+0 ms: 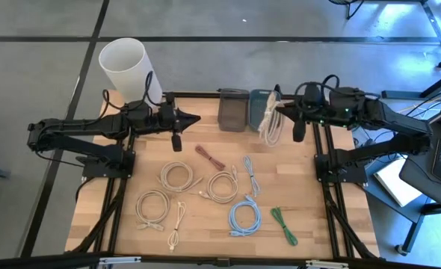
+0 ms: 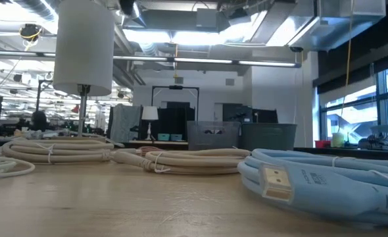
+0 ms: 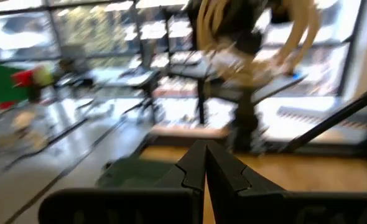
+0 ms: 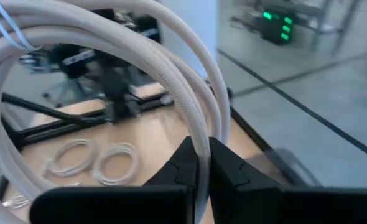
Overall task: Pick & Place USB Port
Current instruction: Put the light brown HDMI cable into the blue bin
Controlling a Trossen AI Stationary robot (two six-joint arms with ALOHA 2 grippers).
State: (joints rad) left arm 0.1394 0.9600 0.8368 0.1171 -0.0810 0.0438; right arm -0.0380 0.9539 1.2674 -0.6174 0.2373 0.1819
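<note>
**One cream cable aloft, the bins just beside it**

One coiled cream cable [image 1: 269, 123] hangs from the right tool [image 1: 278, 109], whose fingers are pressed together on a strand of the coil; in the right wrist view the loops [image 4: 190, 118] rise from between the dark fingers [image 4: 183, 163]. We judge this to be the carry step: the cable is off the wooden surface [image 1: 310, 217] and held in the air at the blue bin [image 1: 261, 99], which stands at the far edge touching the grey bin [image 1: 233, 110].

We see the left tool [image 1: 194, 117] on the other side of the grey bin, level with it, its fingers pressed together and holding nothing. That arm is moving.

Several more cables lie on the surface nearer to us than the bins: a brown one [image 1: 209, 157], two cream coils [image 1: 177, 176] [image 1: 222, 187], a further cream coil [image 1: 152, 205], a light blue coil [image 1: 244, 217] and a green one [image 1: 284, 224]. A white cylinder [image 1: 125, 66] stands beyond the left arm.

For the next move, we think the right tool must bring the dangling loops fully over a bin's opening before letting go. The coil hangs loose and wide, so a loop may well catch on a rim or spill outside. Which bin is meant we cannot tell.
</note>
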